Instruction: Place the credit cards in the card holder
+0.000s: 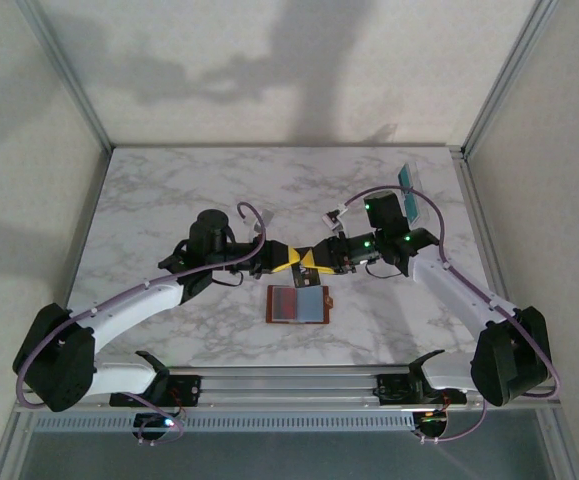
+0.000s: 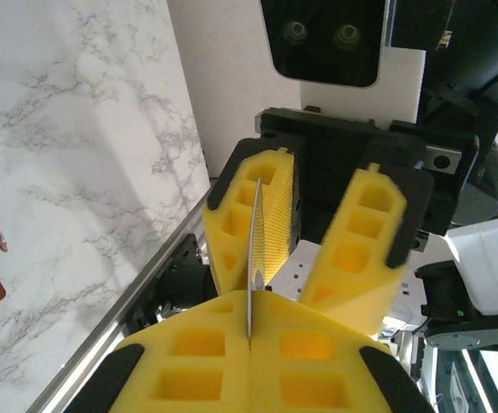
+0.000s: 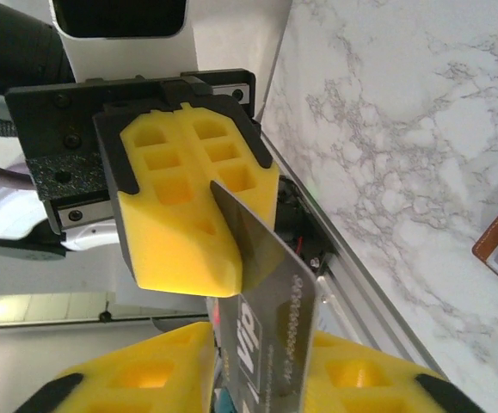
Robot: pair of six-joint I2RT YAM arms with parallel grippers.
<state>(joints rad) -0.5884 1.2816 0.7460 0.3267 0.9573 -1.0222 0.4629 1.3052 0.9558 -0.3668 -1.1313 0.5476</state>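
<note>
Marble table (image 1: 169,190), both arms meeting above its centre; the left pincer (image 1: 289,258) is clamped tight on one end of a grey credit card (image 3: 270,335), the right pincer (image 1: 323,256) partly open around the card's other end; the card holder (image 1: 299,303) lies open on the table just below them

The top external camera sits above and behind the arm bases (image 1: 159,385), looking down over the whole marble tabletop (image 1: 169,190) from afar. Each wrist camera rides close behind its own tool, facing the other: the left wrist view looks past the left tool (image 2: 250,340) at the right tool (image 2: 298,258). Both wrist views share the credit card (image 3: 274,318) between them.
</note>
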